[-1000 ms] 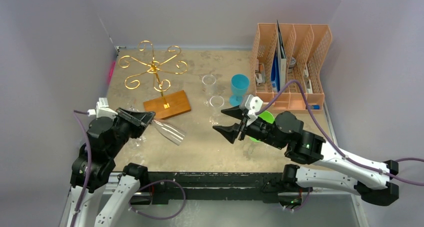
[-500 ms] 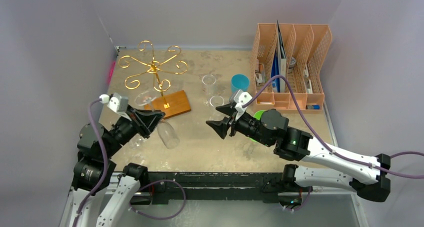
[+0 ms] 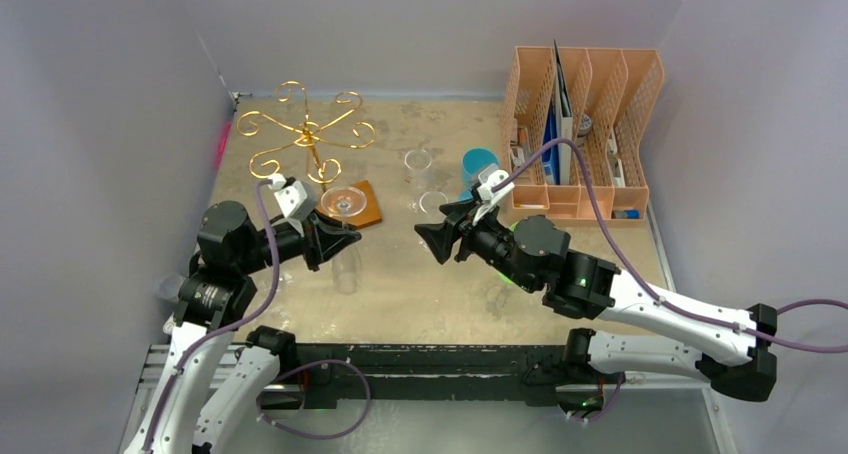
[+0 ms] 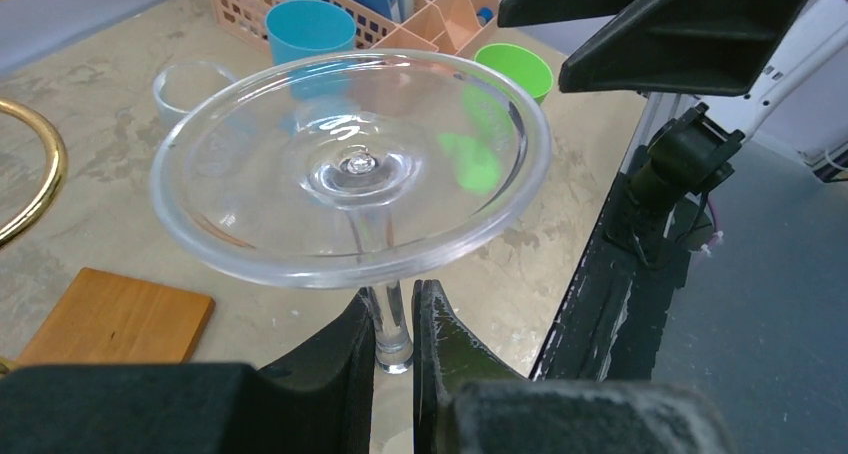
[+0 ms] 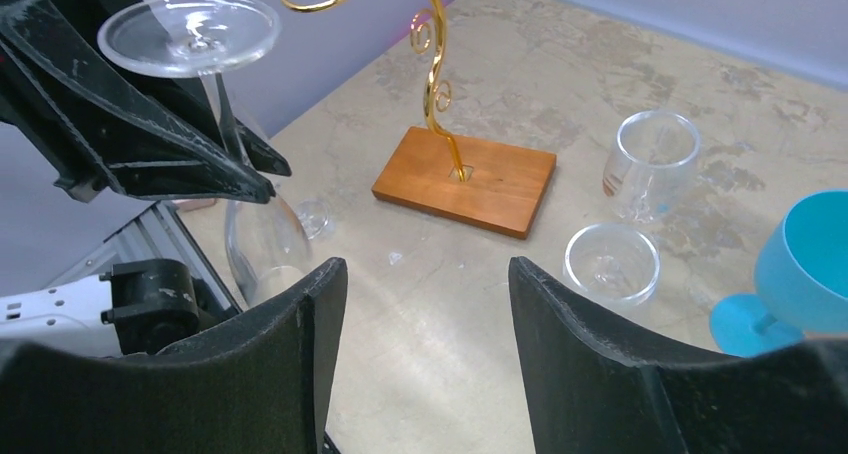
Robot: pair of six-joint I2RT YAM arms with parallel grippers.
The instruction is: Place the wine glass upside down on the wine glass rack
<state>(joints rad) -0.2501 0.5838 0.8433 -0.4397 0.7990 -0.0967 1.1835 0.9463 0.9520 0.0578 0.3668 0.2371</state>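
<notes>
My left gripper [image 3: 345, 238] is shut on the stem of a clear wine glass [image 3: 342, 202], held upside down with its round foot [image 4: 350, 164] on top and its bowl [image 5: 262, 239] hanging below. It hangs just in front of the rack's wooden base [image 3: 350, 206]. The gold wire rack [image 3: 306, 131] with curled arms stands at the back left; its post [image 5: 436, 84] and base [image 5: 465, 181] show in the right wrist view. My right gripper [image 3: 437, 234] is open and empty, mid-table, facing the held glass [image 5: 190, 34].
Two clear glasses [image 3: 418, 161] [image 3: 433, 204] and a blue goblet [image 3: 479, 166] stand right of the rack. A green cup [image 4: 513, 69] sits under my right arm. An orange file organiser [image 3: 582, 124] stands at the back right. Another clear glass foot [image 5: 313, 215] lies near the left arm.
My left gripper swung the glass from lying tilted to upside down and moved it right. My right gripper moved farther back.
</notes>
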